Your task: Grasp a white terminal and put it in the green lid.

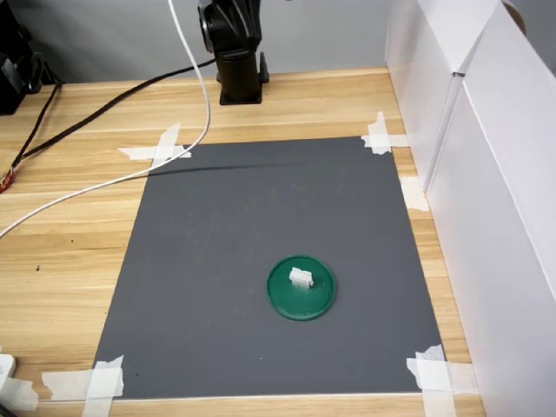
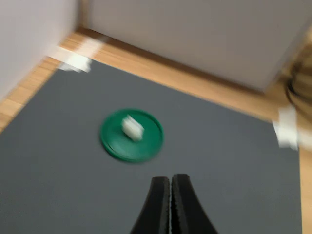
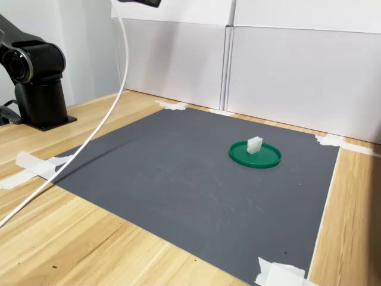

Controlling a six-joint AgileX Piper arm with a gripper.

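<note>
Standing at the far end of the wooden table (image 1: 69,226), the arm's black base (image 1: 236,52) shows in the first exterior view with part of the arm above it; in the second exterior view the same base (image 3: 36,83) sits at the left edge, and the upper links run out of the frame at the top. The wrist view shows the gripper (image 2: 171,183): its two black fingers (image 2: 158,204) lie pressed flat against each other with nothing between them, raised above the mat and apart from the lid. That picture is blurred.

White panels (image 1: 486,174) wall the table along the first exterior view's right, and in the second exterior view they close off the back (image 3: 297,77). A dark grey mat (image 1: 252,243) covers most of the tabletop, fastened at its corners with strips of white tape (image 1: 434,373). A white cable (image 1: 195,78) hangs down from above and trails off across the wood toward the first exterior view's left; black cables (image 1: 104,109) run along the far edge beside the base.

On the mat, toward the first exterior view's lower right, lies the green lid (image 1: 282,302), flat with its rim up. The white terminal (image 1: 301,277) rests inside it, slightly off the middle, and in the second exterior view it (image 3: 255,145) stands upright within the rim of the lid (image 3: 268,161).
</note>
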